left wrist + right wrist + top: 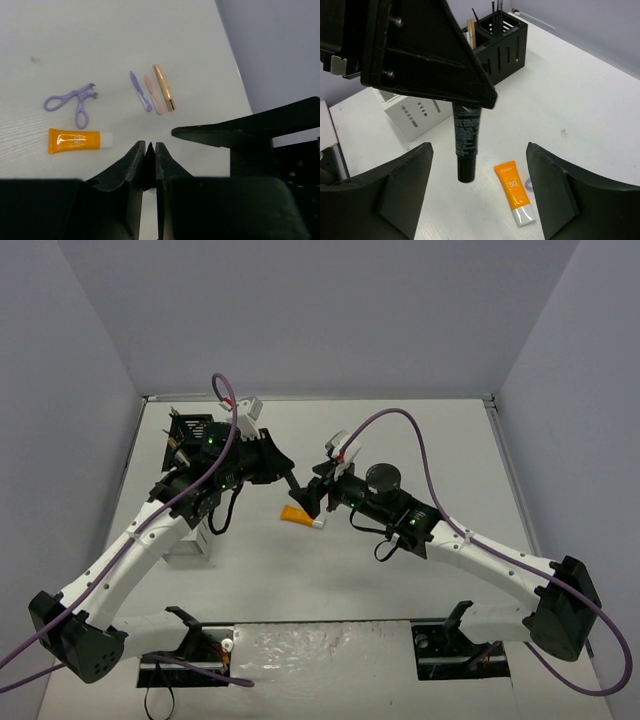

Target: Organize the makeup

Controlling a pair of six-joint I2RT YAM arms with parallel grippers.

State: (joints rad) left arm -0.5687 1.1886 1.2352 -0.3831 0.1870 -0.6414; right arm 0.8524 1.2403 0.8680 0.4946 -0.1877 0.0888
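White arms (pixel 130 552), black joints; purple cables (pixel 400 412) (green lights (pixel 212 440)).

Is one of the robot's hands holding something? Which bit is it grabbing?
Yes. The left gripper pinches a black tube by its top end, so it hangs down. The right gripper is open, holding nothing.

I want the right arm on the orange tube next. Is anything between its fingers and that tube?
Yes: the black tube held by the left gripper hangs between the open right fingers, beside the orange tube.
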